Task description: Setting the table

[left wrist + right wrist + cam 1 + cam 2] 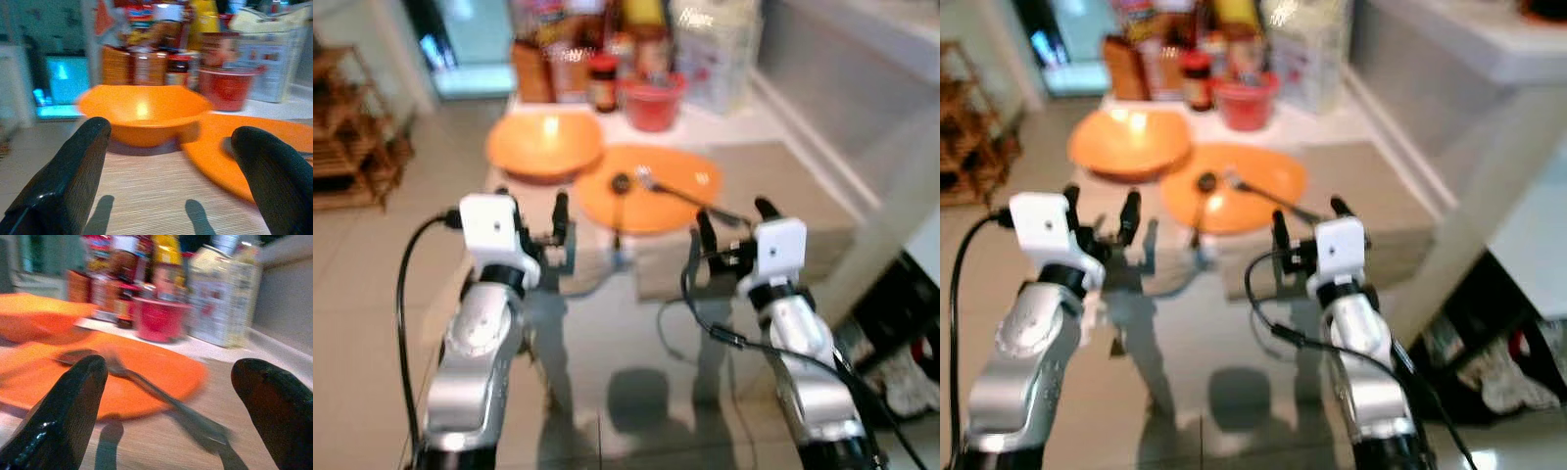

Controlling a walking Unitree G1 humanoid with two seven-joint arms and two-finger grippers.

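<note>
Table (773, 186): orange bowl (544, 144) touching orange plate (649, 188); fork (680, 192) and spoon (620, 201) on plate. Left gripper (530, 218) and right gripper (736, 224): fingers wide apart, holding nothing, near the plate.

One orange bowl (545, 144). One orange plate (648, 189). One fork (690, 196), one spoon (620, 201) (both lying on plate, handles reaching off its near edge). One red cup (652, 101). One dark jar with red lid (602, 82). One pale carton-like package (714, 54). Several more bottles and jars behind (too blurred for exact count). One wooden rack (347, 132). Two grippers: left gripper (530, 217), right gripper (736, 224), each with two black fingers spread apart.
</note>
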